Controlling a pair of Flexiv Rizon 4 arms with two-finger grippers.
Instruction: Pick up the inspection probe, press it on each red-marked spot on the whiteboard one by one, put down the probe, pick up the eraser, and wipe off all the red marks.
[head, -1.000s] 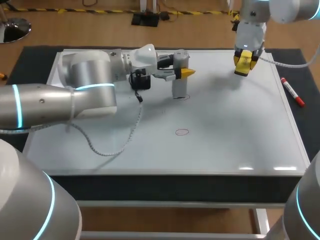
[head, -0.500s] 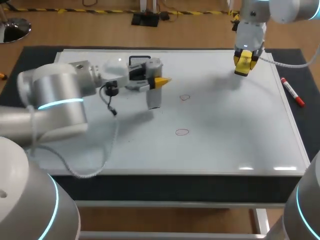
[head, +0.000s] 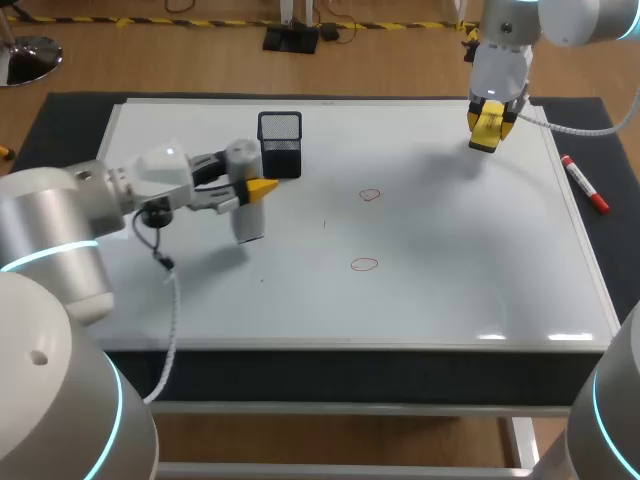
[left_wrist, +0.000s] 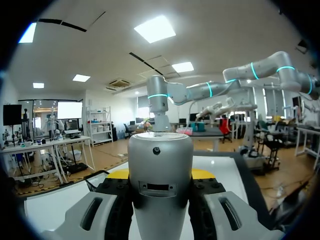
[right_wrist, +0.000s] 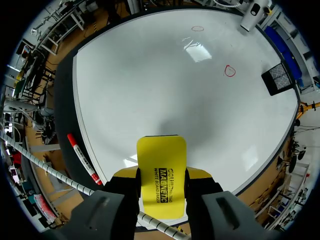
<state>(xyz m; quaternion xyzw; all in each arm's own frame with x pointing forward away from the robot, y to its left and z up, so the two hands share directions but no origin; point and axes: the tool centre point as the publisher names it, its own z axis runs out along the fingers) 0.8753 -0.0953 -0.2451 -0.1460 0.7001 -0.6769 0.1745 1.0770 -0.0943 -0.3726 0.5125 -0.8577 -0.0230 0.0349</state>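
Left gripper (head: 255, 189) clamped on probe (head: 249, 225), upright over whiteboard (head: 450, 290) left part, well apart from both red marks (head: 370, 195). Right gripper (head: 486, 128) clamped on eraser (right_wrist: 161, 165), above whiteboard far edge.

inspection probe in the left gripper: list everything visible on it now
The inspection probe is a stubby silver-grey cylinder, metal-looking, with a rounded cap; the left wrist view shows a small dark dot near the cap and a rectangular slot below it. It stands roughly upright, clamped from both sides by the left gripper, over the left part of the whiteboard, near a black mesh block and apart from both red marks. Its lower end is held clear above the board.
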